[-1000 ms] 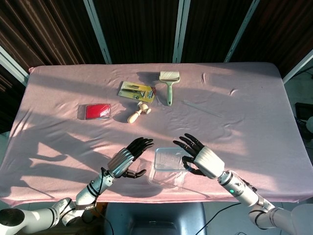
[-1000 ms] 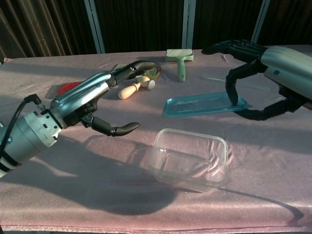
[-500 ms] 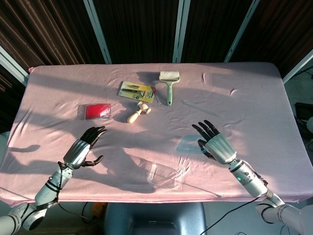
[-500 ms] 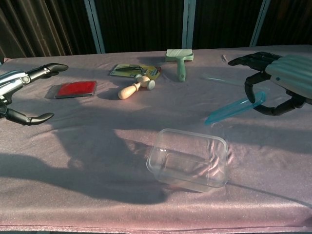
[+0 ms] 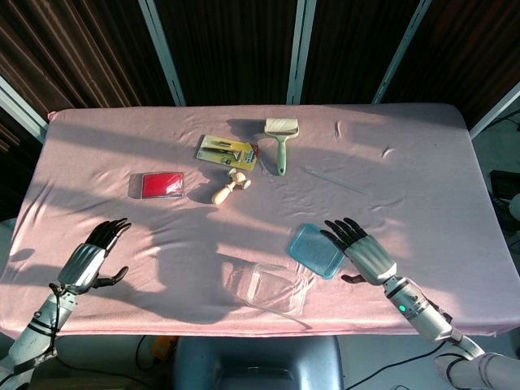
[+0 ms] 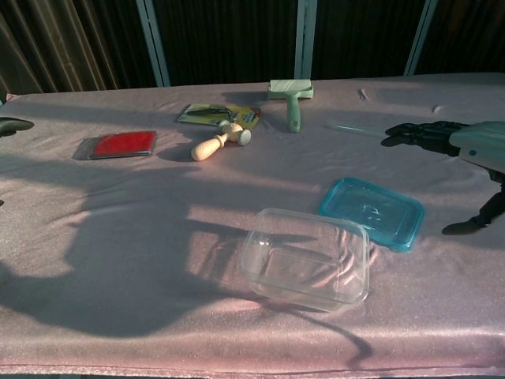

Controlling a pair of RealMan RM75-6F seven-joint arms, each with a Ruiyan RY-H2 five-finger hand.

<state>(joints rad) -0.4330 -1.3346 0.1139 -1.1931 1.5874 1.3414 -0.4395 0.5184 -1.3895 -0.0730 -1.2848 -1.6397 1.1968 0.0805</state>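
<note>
A clear plastic container (image 5: 275, 288) (image 6: 307, 258) stands open near the table's front edge. Its teal lid (image 5: 316, 250) (image 6: 372, 212) lies flat on the pink cloth just to the container's right. My right hand (image 5: 362, 249) (image 6: 465, 154) hovers beside the lid, fingers spread, holding nothing. My left hand (image 5: 91, 259) is far off at the front left of the table, fingers apart and empty; in the chest view only a fingertip (image 6: 12, 123) shows at the left edge.
Further back lie a red flat case (image 5: 160, 184), a wooden stamp-like handle (image 5: 228, 187), a yellow carded tool pack (image 5: 228, 151), a green-handled roller brush (image 5: 281, 140) and a thin clear rod (image 5: 335, 180). Pink cloth (image 5: 422, 162) covers the table.
The right hand carried the teal lid to the right and let it go; it now lies flat beside the container. The left hand drew back from the container to the front left.
</note>
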